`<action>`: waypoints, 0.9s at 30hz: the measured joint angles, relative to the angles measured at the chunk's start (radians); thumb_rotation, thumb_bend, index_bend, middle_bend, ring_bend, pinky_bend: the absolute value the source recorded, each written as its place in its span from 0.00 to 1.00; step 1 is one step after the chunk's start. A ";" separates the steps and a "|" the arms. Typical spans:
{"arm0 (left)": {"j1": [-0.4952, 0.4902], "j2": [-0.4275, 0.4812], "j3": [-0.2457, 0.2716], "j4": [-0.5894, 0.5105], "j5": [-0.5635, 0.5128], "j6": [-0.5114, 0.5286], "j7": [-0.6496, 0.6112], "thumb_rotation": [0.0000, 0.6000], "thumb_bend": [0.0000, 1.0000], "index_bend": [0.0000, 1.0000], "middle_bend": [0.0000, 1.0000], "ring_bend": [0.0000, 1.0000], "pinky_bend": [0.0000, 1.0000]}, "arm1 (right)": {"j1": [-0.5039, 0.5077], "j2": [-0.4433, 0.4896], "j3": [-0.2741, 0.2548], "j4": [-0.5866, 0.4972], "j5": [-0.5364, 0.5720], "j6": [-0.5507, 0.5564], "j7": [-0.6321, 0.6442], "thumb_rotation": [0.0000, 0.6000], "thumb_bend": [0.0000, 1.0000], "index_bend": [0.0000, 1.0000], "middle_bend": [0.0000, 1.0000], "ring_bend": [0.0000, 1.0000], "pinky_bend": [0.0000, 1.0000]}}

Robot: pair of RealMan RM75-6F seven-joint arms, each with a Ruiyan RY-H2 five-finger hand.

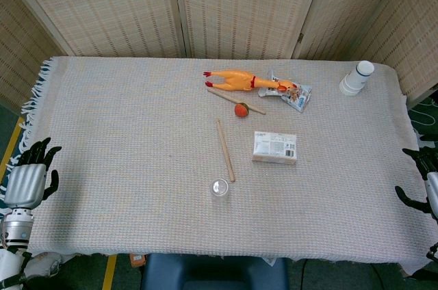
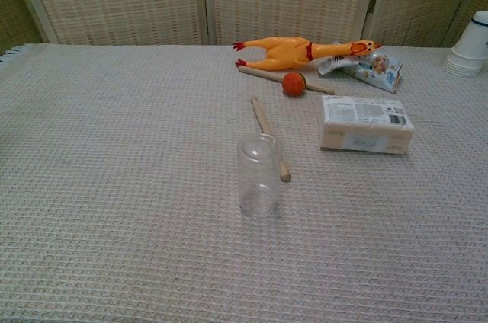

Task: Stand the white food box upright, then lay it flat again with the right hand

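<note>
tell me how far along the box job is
Nothing looks done: the white food box lies flat on the table cloth, untouched. Nothing is in hand; the right hand sits open at the table edge, the left hand likewise. Reaching, standing it upright and laying it flat all remain.

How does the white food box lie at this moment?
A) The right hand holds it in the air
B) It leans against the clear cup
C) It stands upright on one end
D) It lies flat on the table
D: the box rests flat on its broad face on the table, apart from the cup, and the right hand is at the table's edge, holding nothing.
</note>
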 measured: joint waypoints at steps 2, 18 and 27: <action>0.000 0.000 0.001 -0.001 0.001 0.000 0.001 1.00 0.63 0.19 0.00 0.00 0.13 | 0.000 0.000 0.000 0.000 0.001 -0.001 -0.002 1.00 0.29 0.15 0.17 0.12 0.00; -0.001 0.004 0.002 -0.007 0.002 -0.005 -0.003 1.00 0.63 0.19 0.00 0.00 0.13 | -0.002 0.007 0.002 -0.013 0.003 0.003 -0.005 1.00 0.30 0.14 0.17 0.12 0.00; -0.001 0.015 0.004 -0.018 0.017 -0.010 -0.036 1.00 0.63 0.19 0.00 0.00 0.13 | 0.049 0.021 0.024 -0.097 0.019 -0.056 -0.079 1.00 0.30 0.03 0.12 0.06 0.00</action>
